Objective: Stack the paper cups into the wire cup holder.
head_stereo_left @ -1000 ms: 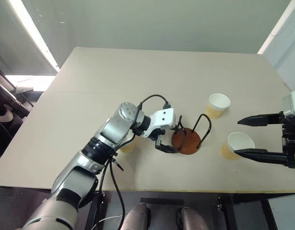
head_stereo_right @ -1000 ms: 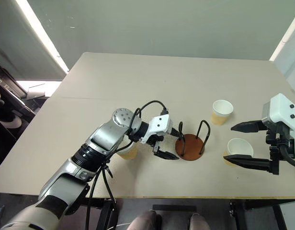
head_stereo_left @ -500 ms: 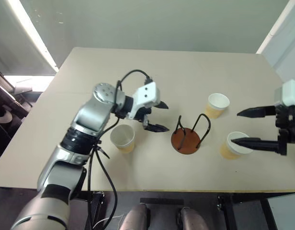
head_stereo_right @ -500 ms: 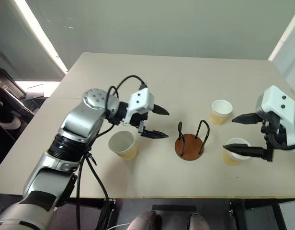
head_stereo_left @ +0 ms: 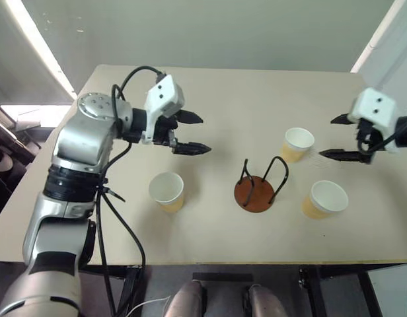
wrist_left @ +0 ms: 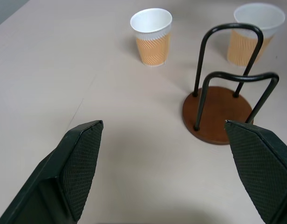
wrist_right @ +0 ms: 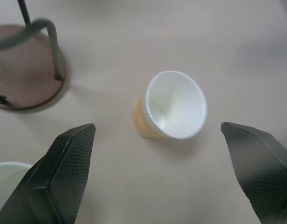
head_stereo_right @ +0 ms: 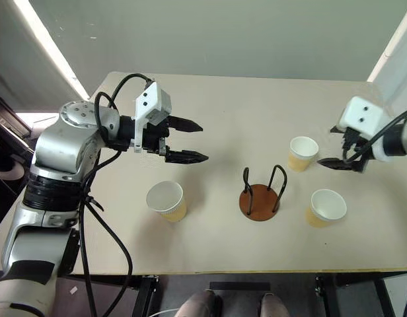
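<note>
On a beige table [head_stereo_left: 210, 86], the wire cup holder [head_stereo_left: 258, 185] stood near the middle, empty, its two black loops rising from a reddish-brown disc. Three paper cups stood upright around it: one [head_stereo_left: 168, 191] to its left, one [head_stereo_left: 298, 144] beyond it to the right, one [head_stereo_left: 325, 199] just right of it. Above the table's left part, the left gripper [head_stereo_left: 191, 134] hung wide open, holding nothing. Over the far right cup, the right gripper [head_stereo_left: 337, 137] was likewise spread wide and empty.
</note>
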Available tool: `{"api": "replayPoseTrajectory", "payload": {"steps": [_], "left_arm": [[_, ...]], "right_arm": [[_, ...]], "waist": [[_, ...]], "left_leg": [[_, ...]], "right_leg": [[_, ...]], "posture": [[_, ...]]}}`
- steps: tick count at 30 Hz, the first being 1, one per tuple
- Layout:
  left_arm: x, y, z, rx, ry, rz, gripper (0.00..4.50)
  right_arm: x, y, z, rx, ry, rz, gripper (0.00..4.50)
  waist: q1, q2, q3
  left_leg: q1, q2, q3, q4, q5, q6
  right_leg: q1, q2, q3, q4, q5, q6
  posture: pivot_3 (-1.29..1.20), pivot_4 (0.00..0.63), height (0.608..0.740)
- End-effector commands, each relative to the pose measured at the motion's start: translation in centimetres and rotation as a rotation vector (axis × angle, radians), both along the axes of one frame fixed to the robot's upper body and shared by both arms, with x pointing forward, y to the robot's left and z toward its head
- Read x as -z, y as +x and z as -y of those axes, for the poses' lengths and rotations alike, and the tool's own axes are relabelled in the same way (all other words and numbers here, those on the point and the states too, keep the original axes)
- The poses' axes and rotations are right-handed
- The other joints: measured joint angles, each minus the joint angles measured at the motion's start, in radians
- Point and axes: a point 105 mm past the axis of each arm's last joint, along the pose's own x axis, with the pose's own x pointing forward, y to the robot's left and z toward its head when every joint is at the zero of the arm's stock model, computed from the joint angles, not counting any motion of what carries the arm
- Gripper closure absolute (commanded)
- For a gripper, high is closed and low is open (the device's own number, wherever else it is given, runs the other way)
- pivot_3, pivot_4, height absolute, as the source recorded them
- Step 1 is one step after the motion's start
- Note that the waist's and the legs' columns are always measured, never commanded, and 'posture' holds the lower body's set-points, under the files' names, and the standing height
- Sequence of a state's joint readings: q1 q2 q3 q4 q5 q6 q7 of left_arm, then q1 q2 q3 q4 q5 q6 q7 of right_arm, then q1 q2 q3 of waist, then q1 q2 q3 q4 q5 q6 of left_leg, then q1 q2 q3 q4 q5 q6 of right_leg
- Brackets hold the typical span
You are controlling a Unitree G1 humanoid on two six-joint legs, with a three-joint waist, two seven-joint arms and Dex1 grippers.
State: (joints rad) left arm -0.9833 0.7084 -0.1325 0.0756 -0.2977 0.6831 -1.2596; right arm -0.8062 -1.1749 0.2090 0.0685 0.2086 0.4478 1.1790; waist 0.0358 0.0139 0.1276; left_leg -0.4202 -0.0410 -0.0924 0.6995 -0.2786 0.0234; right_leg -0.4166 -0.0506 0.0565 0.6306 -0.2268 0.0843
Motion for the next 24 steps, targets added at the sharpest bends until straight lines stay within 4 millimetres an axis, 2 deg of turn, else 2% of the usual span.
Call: {"api": "replayPoseTrajectory", "payload": {"steps": [1, 7, 11, 20, 22, 24], "left_arm": [[-1.5, -1.1, -0.1, 0.025, -0.042, 0.020, 0.05], [-1.2, -1.5, -0.5, 0.026, -0.024, 0.009, 0.05], [-1.2, -1.4, -0.6, 0.020, -0.017, 0.011, 0.05], [-1.2, -1.5, -0.4, 0.022, -0.021, 0.012, 0.05], [-1.1, -1.5, -0.3, 0.024, -0.018, 0.012, 0.00], [-1.0, -1.4, -0.2, 0.025, -0.016, 0.012, 0.00]], "right_arm": [[-0.6, 0.9, -0.1, -0.034, -0.086, 0.029, 0.00], [0.4, 2.9, -0.8, -0.076, -0.164, 0.010, 0.00], [0.8, 3.8, -2.0, -0.110, -0.144, -0.017, 0.00], [2.7, 4.9, -1.9, -0.120, -0.208, -0.072, 0.00], [3.0, 5.0, -2.0, -0.122, -0.218, -0.083, 0.37], [3.2, 5.2, -2.1, -0.123, -0.220, -0.085, 0.96]], "waist": [[0.000, 0.000, 0.000], [-0.002, 0.000, 0.000], [-0.003, 0.000, 0.000], [-0.001, 0.000, 0.000], [-0.002, 0.000, 0.000], [-0.002, 0.000, 0.000]], "left_leg": [[-0.001, 0.000, 0.000, 0.000, 0.000, 0.000], [-0.001, 0.000, 0.000, -0.001, 0.000, 0.000], [-0.001, 0.000, 0.000, -0.001, 0.000, 0.000], [-0.001, 0.000, 0.000, -0.001, 0.000, 0.000], [-0.001, 0.000, 0.000, -0.002, 0.000, -0.001], [-0.001, 0.000, 0.000, -0.002, 0.000, -0.001]], "right_leg": [[0.000, 0.000, 0.000, 0.000, 0.000, 0.000], [0.000, 0.000, 0.000, -0.001, 0.000, 0.000], [0.000, 0.000, 0.000, -0.001, 0.000, -0.001], [0.000, 0.000, 0.000, -0.002, 0.000, -0.001], [0.000, 0.000, 0.000, -0.002, 0.000, -0.002], [0.000, 0.000, 0.000, -0.002, 0.000, -0.002]], "posture": [[0.00, 0.150, 0.740], [0.00, 0.150, 0.740], [0.00, 0.150, 0.740], [0.00, 0.150, 0.740], [0.00, 0.150, 0.740], [0.00, 0.150, 0.740]]}}
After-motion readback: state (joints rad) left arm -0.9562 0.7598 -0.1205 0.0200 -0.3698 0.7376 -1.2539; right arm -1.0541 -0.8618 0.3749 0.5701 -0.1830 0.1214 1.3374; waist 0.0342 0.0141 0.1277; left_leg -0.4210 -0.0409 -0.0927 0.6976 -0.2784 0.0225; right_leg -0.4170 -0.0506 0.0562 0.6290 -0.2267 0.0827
